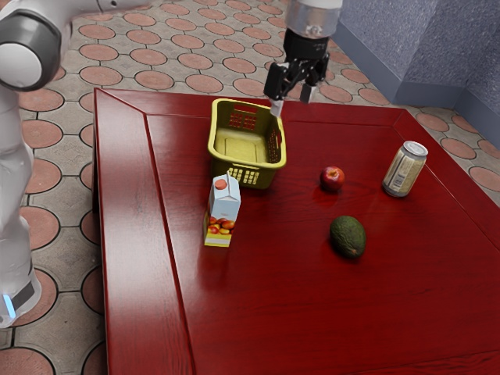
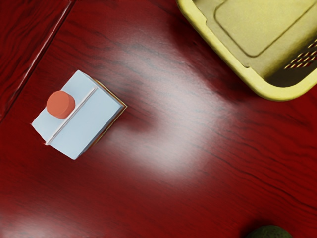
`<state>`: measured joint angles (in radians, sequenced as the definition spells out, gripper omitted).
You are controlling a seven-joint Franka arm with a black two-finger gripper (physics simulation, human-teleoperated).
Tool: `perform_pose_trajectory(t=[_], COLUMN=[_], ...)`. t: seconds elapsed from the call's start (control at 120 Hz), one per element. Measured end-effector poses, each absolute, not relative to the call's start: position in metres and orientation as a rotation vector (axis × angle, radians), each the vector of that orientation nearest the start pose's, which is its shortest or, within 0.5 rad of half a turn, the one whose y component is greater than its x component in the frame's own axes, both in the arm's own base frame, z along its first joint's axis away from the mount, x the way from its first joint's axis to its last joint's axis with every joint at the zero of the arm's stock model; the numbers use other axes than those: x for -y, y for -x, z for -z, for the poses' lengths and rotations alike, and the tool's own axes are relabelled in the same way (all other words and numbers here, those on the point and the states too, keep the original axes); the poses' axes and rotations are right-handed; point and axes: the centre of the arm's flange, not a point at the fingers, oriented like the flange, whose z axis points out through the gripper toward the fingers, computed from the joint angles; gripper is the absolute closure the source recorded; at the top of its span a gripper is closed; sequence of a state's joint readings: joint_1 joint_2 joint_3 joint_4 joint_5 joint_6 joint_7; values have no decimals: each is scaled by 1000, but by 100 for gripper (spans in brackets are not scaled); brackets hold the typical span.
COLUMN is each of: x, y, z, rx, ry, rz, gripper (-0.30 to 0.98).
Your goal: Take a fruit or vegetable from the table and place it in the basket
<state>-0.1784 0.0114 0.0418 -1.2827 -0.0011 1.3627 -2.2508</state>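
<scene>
The jaws of the black two-finger gripper stand parted, with nothing between them, above the red wooden worktop. Near them sits the yellow plastic basket, its floor bare. Farther out, on the worktop, lie both candidates: the small, round, shiny red fruit, and the dark green, pebbly-skinned avocado. The fruit should be light and firm, but slick and quick to roll, so the jaws had best close level across its widest part, with modest force to spare it a bruise. The avocado is probably heavier, its rough skin giving better grip; I would take it across its narrow width at mid-length, gently in case the flesh is ripe. The upright juice carton beside the basket and the pale metal can near the fruit are best left untouched.
</scene>
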Motion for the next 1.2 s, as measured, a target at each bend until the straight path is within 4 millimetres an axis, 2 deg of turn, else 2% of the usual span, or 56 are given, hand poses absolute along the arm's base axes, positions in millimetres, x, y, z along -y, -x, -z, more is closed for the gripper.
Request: perform_pose_trajectory(t=[0.125,0.25,0.3,0.375,0.483,0.55,0.675,0.792,0.958,1.075,1.2], x=[71,75,81,101,154,168,160,166,149,142,135], y=[-519,-529,-543,-565,-594,-605,-628,-644,-667,-691,-704], z=[-732,-715,-697,-664,-639,-625,-602,-579,-551,-538,-524], rx=[-2713,-2735,-2750,-2741,-2622,-2563,-2480,-2384,-2295,-2211,-2131], ry=[-1485,-1504,-1530,-1614,-1778,-1848,-1918,-2009,-2080,-2117,-2178], rz=[-29,29,58,94,125,142,144,145,141,97,67], gripper=[0,0,0,0,0,0,0,0,0,0,0])
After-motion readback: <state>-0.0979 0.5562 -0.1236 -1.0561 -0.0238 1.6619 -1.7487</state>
